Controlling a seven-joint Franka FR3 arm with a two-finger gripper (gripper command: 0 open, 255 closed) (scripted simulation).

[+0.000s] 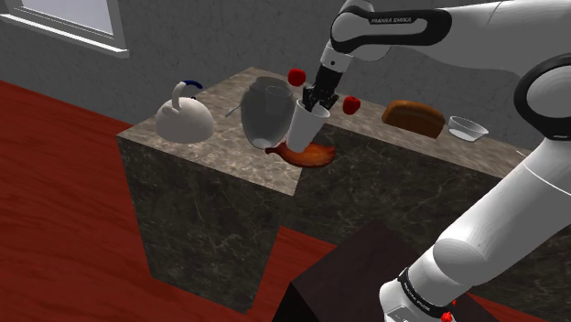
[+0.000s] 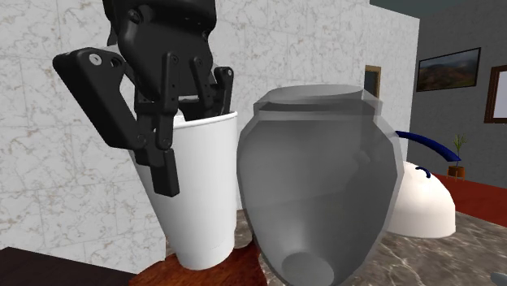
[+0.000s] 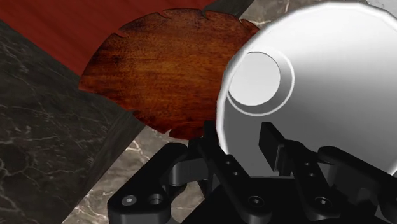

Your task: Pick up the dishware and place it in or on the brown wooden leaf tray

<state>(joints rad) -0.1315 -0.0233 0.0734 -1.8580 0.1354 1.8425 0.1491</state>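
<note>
The hand (image 1: 317, 105) clamps the rim of the white cup (image 1: 303, 129), tilted over the leaf tray (image 1: 309, 156); placing step; next, likely lower and release.

white tapered cup (image 1: 306, 126): upright, slight tilt, rim pinched in black gripper (image 1: 315, 108), base over glossy brown wooden leaf-shaped tray (image 1: 309, 156). Tray flat, partly overhanging marble counter (image 1: 229, 146) edge.

A dark marbled counter (image 1: 210, 183) stands on a red wooden floor (image 1: 55, 183) before a grey wall (image 1: 183, 46) with a window (image 1: 73, 18).
</note>
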